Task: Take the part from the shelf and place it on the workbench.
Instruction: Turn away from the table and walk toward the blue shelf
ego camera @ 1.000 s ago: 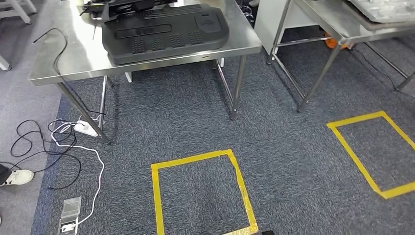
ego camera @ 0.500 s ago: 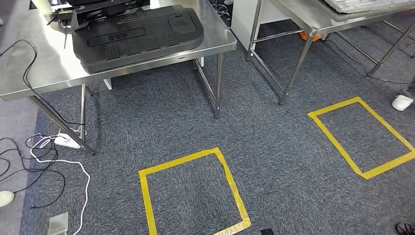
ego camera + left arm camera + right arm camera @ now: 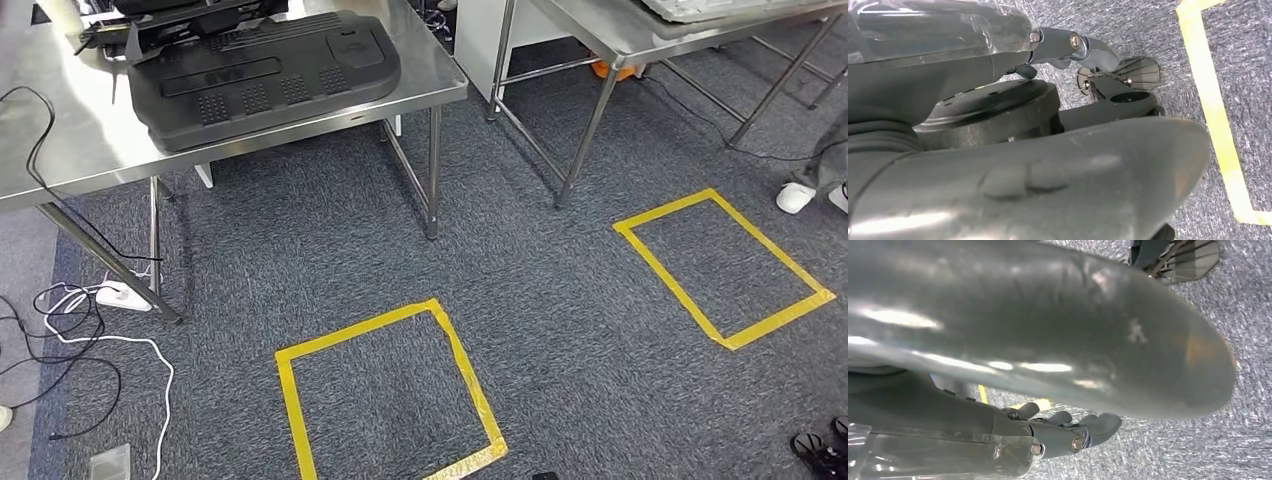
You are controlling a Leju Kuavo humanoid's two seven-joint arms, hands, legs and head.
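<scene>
Below, both hands hang beside the body over the carpet: the right hand (image 3: 1068,432) has its fingers loosely curled with nothing in them, while the left hand (image 3: 1068,45) is mostly hidden — its state cannot be told. Farther out lie two yellow tape squares (image 3: 385,395); at far left, the black ribbed part (image 3: 262,75) lies flat on a steel table (image 3: 440,85). Judged step: turning right on the spot. Next — approach, raise both arms.
</scene>
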